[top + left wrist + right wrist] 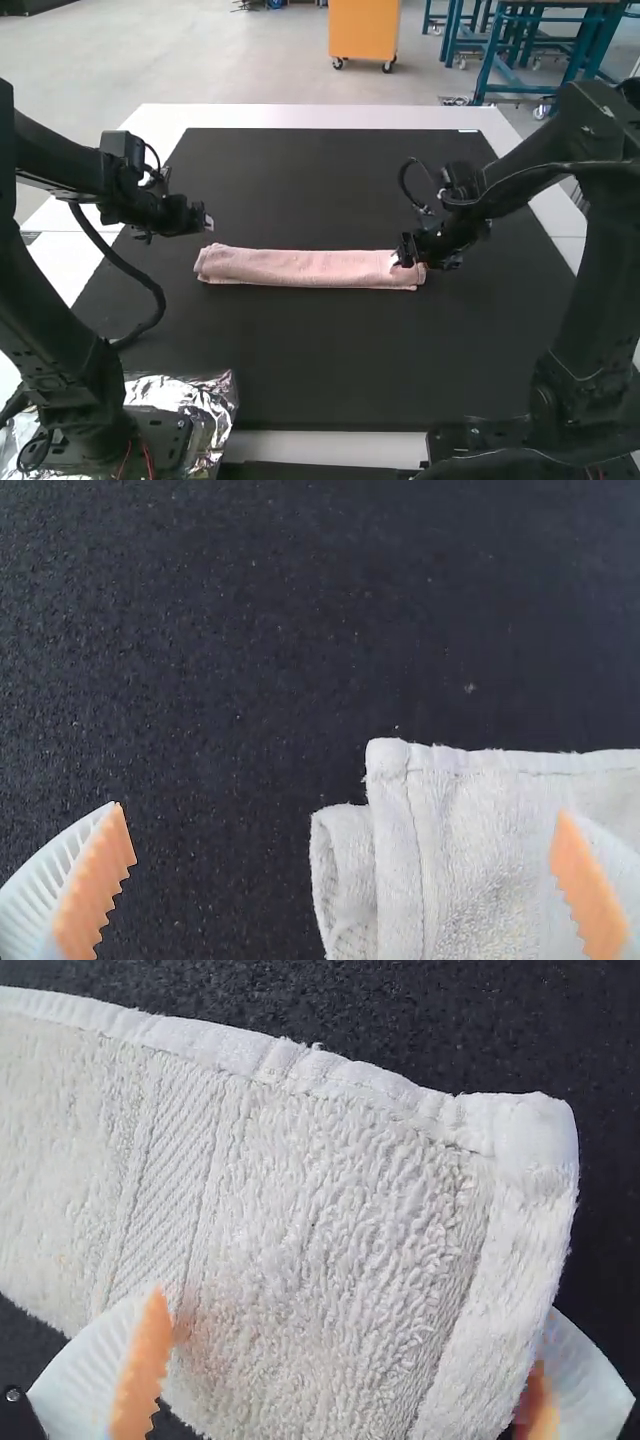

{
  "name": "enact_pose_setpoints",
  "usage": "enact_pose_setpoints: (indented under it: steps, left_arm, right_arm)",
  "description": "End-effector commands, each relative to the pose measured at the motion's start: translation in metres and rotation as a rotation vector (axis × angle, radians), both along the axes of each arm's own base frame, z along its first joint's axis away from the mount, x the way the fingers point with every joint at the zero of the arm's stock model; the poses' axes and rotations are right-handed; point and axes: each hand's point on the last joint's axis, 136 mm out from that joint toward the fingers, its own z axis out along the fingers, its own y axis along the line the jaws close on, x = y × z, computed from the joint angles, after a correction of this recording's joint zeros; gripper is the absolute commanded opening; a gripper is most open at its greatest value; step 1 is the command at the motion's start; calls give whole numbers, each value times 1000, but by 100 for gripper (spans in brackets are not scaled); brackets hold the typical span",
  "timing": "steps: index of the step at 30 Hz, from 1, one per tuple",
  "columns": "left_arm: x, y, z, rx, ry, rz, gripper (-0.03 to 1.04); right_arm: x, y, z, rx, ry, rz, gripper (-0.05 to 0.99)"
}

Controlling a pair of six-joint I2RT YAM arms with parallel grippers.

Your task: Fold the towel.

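Note:
The pink towel [310, 268] lies folded into a long narrow strip across the black mat. My left gripper [207, 222] hangs just beyond the strip's left end. Its fingers stand wide apart in the left wrist view, with the gripper [342, 825] over the mat and the edge of the towel [480, 860], whose layered corner shows. At the strip's right end is my right gripper [412, 256], low over the cloth. In the right wrist view the open gripper [350, 1330] has its fingers on either side of the towel's end [340, 1220], near a hemmed corner.
The black mat [330, 350] extends around the towel on a white table [320, 117]. Crumpled foil [205, 400] lies by the left arm's base. Both arms reach in from the sides.

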Motion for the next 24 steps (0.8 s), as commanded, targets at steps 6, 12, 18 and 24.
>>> enact_pose_setpoints:
  steps: [6, 12, 18, 24]
  left_arm:
    - [16, 3, 28, -15, -79, 11, 97]
    - [22, 4, 38, -13, -112, 13, 97]
    - [28, 5, 46, -11, -134, 15, 97]
    - [28, 5, 46, -9, -137, 15, 97]
  right_arm:
    - [-35, 16, -35, 8, 76, 68, -2]
    - [-9, 12, -3, 58, 19, 31, -2]
    - [29, 11, 69, 113, -127, -16, -2]
    - [33, 41, 103, 202, -151, 2, -2]
